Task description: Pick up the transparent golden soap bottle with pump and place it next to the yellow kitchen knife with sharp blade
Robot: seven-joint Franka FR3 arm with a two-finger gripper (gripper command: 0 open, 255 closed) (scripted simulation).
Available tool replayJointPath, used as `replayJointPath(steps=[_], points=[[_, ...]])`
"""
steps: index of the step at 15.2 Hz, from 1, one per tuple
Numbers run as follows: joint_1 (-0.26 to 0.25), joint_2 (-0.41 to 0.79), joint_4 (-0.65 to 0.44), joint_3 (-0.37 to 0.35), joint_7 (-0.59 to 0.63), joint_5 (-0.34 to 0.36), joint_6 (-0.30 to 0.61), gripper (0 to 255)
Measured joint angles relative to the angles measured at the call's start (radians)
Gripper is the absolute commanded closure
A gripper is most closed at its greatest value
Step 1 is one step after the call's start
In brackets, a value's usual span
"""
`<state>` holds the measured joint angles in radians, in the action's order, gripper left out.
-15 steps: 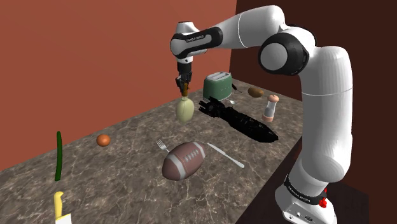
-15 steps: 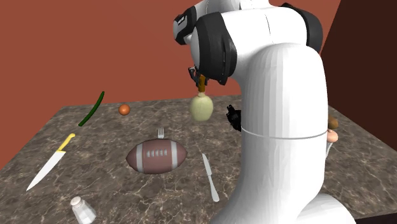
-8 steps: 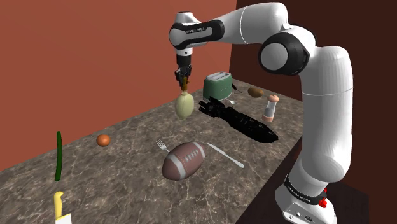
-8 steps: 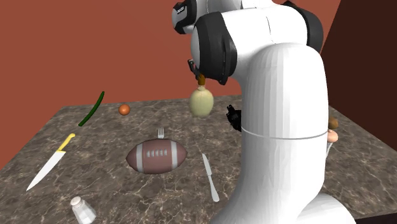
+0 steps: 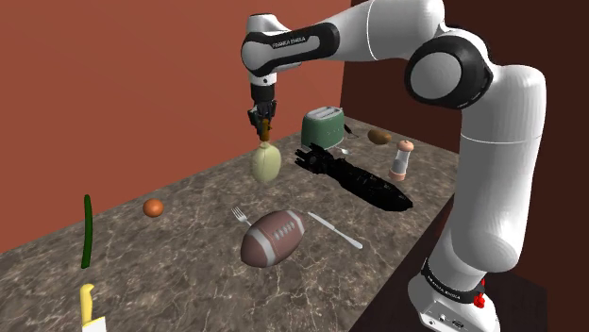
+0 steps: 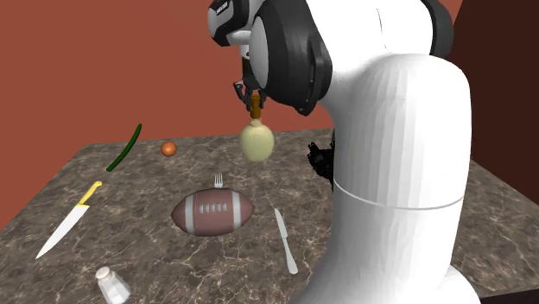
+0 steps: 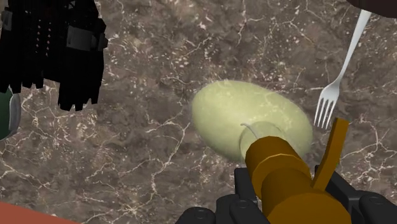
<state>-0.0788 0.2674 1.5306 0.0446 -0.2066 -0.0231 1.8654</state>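
Black gripper (image 5: 261, 123) pinches the amber pump of the pale golden soap bottle (image 5: 266, 165), which hangs above the marbled countertop (image 5: 170, 264), beyond the football (image 5: 274, 236). The yellow-handled knife (image 6: 69, 220) lies well apart, near the second exterior view's left edge.

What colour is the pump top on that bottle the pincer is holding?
Golden-orange pump on a pale yellow-green soap bottle; the wrist view shows it best.

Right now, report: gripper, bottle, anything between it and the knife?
Gripper shut on bottle's pump. Bottle hanging clear of counter. Football and fork near the path to the knife.
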Motion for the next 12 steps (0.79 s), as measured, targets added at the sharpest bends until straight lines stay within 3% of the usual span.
replayJointPath(steps=[9,12], points=[[-0.120,-0.106,0.154,-0.071,0.197,0.031,0.048,255],[-0.158,-0.114,0.159,-0.096,0.262,0.039,0.045,255]])
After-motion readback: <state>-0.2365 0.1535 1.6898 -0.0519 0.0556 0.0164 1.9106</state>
